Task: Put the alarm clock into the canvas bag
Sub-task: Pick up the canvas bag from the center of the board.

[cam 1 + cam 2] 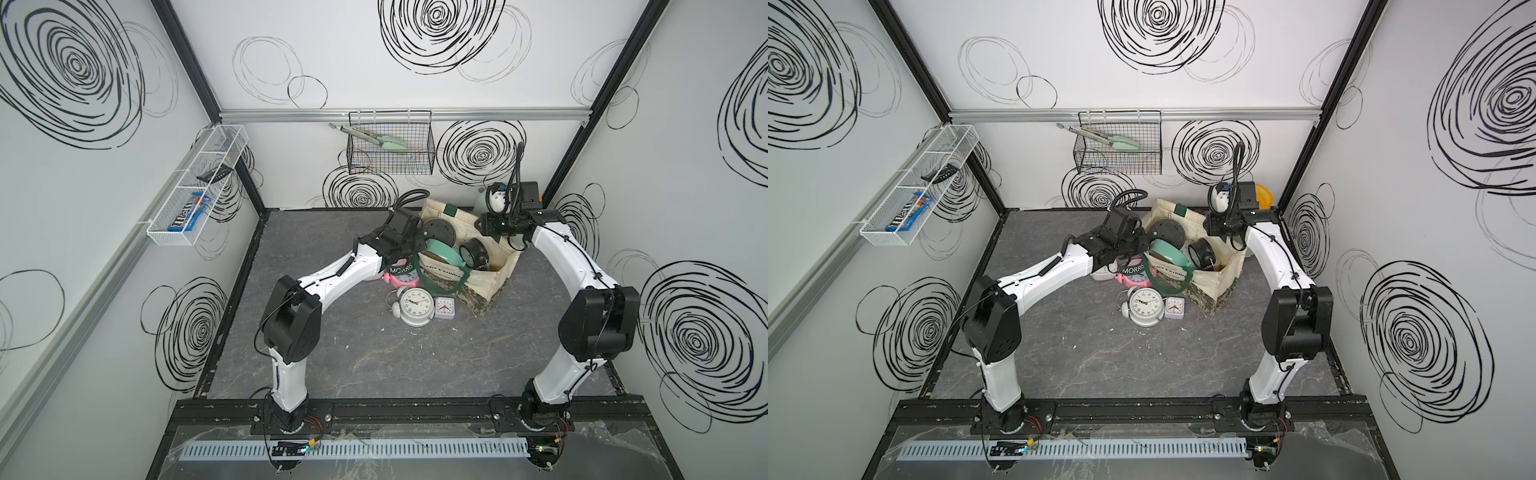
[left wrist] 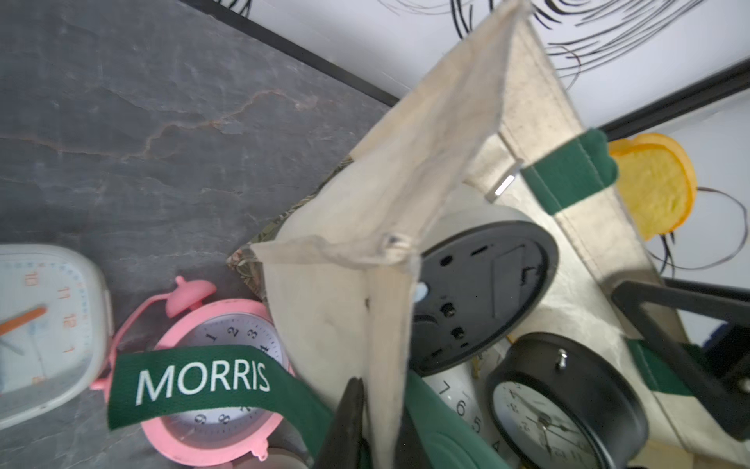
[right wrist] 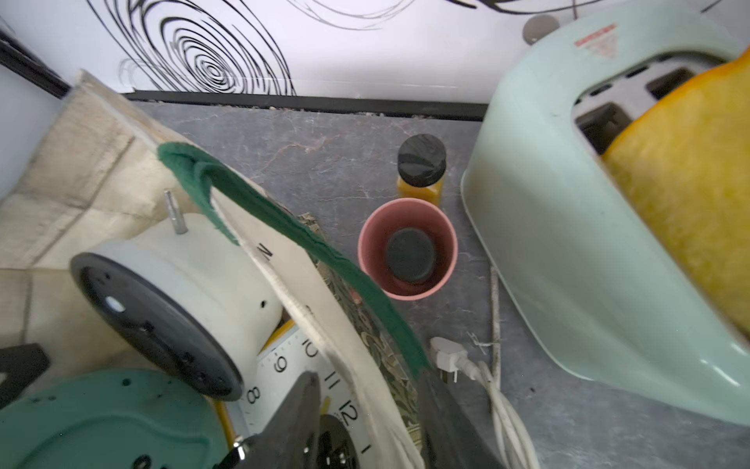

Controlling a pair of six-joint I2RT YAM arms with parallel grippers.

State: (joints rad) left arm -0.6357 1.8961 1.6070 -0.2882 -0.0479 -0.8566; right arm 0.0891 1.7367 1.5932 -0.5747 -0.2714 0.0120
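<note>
The cream canvas bag [image 1: 478,278] stands open at the back of the table, its green "MORRIS" handle [image 2: 203,381] draped over a pink alarm clock [image 1: 400,279]. A teal clock [image 1: 442,254] and two black ones lie inside. A white round alarm clock [image 1: 417,305] and a small square one [image 1: 444,308] lie in front of the bag. My left gripper [image 2: 379,406] is shut on the bag's left wall [image 2: 389,325]. My right gripper [image 3: 365,377] straddles the opposite wall [image 3: 365,365], one finger inside, one outside; whether it presses the cloth does not show.
A mint toaster [image 3: 568,211] holding bread, a pink cup [image 3: 408,251], a juice bottle [image 3: 420,170] and a white plug cable [image 3: 466,365] crowd the back right corner. A black wire basket [image 1: 390,153] and a white wire shelf [image 1: 199,187] hang on the walls.
</note>
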